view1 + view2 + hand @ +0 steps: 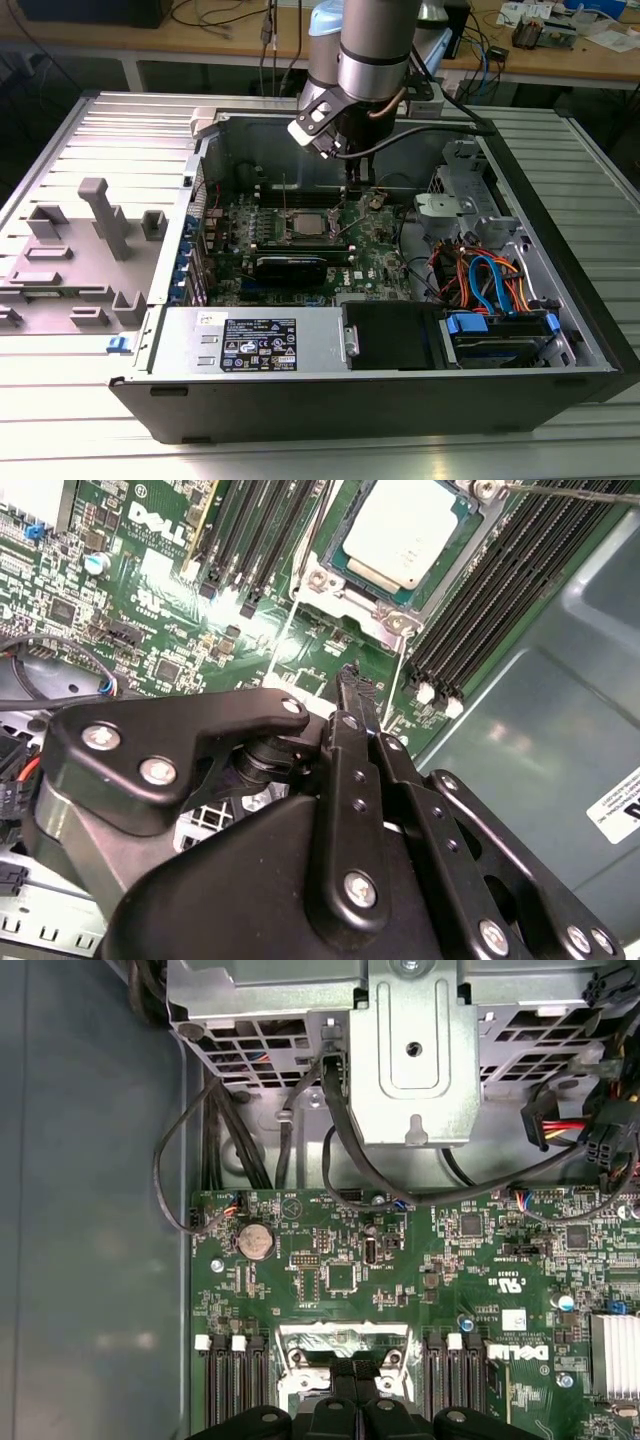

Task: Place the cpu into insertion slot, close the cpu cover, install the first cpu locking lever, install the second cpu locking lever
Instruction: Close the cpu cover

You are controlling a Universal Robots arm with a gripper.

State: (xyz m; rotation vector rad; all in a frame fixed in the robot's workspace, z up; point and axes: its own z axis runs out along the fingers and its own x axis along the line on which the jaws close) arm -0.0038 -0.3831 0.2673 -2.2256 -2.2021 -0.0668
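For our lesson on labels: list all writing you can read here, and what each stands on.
White brand logo on the green circuit board: a maker's name.
Tiny white codes across that board: too small to read.
Black-and-white sticker on the power supply box: too small.
White sticker on the case wall: blurred, cut off.

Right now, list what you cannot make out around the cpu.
First wrist view: the gripper hides most of the slot.
Second wrist view: the top edge cuts off a corner of the cpu.
Exterior view: the slot's latching is too small to judge.
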